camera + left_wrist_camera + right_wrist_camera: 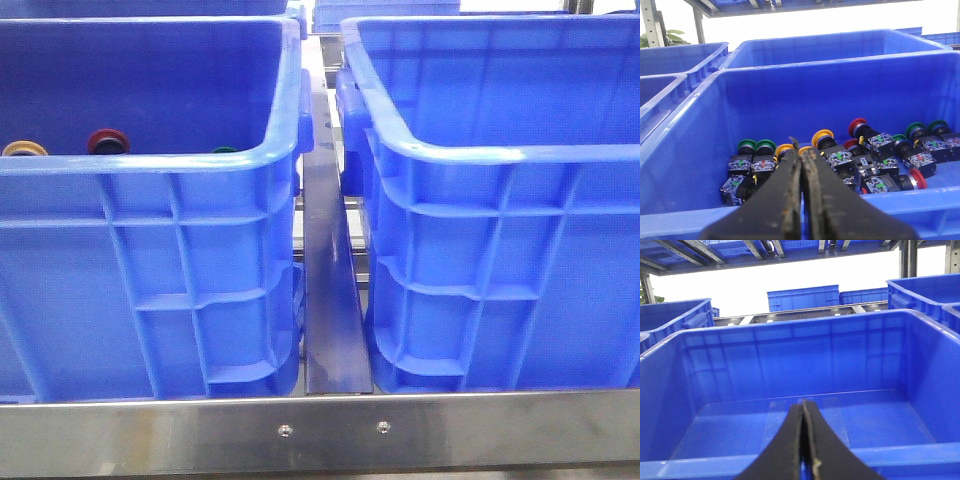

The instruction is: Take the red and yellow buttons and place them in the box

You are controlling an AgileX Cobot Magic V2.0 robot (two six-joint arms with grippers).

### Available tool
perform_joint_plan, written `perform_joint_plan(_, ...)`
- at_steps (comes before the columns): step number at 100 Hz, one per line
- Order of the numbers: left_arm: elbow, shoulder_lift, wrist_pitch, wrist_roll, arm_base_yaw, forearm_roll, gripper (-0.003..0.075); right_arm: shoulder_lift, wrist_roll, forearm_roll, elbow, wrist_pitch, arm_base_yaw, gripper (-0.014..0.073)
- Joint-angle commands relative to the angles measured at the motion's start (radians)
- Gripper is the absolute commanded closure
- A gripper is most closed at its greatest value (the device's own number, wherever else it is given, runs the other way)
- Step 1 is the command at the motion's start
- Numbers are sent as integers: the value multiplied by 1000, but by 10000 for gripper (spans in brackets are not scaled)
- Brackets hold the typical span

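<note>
The left blue crate [150, 165] holds push buttons; over its rim I see a yellow cap [24, 148] and a dark red cap [107, 140]. In the left wrist view, several buttons lie on that crate's floor, among them a yellow button [822, 135] and a red button [856, 125]. My left gripper [801, 150] hangs over the crate's near rim, shut and holding nothing. The box [500, 150] on the right is empty. My right gripper [804, 402] is shut with nothing in it, above the near rim of the box [790, 365]. Neither gripper shows in the front view.
Green buttons [746, 145] lie among the others, and one green cap [224, 151] peeks over the rim. A metal rail [330, 300] runs between the two crates and a steel bar [320, 430] crosses the front. More blue crates [802, 297] stand behind.
</note>
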Motion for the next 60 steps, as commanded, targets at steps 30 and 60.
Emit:
perform_joint_plan(30,45,-29,-81,-9,-7,-34,739,-25,0,-11,-15,-83,2,690)
perform_joint_plan(60,-185,7,111,-9,-7,-56,739,-25,0,-11,-15,-83,2,690)
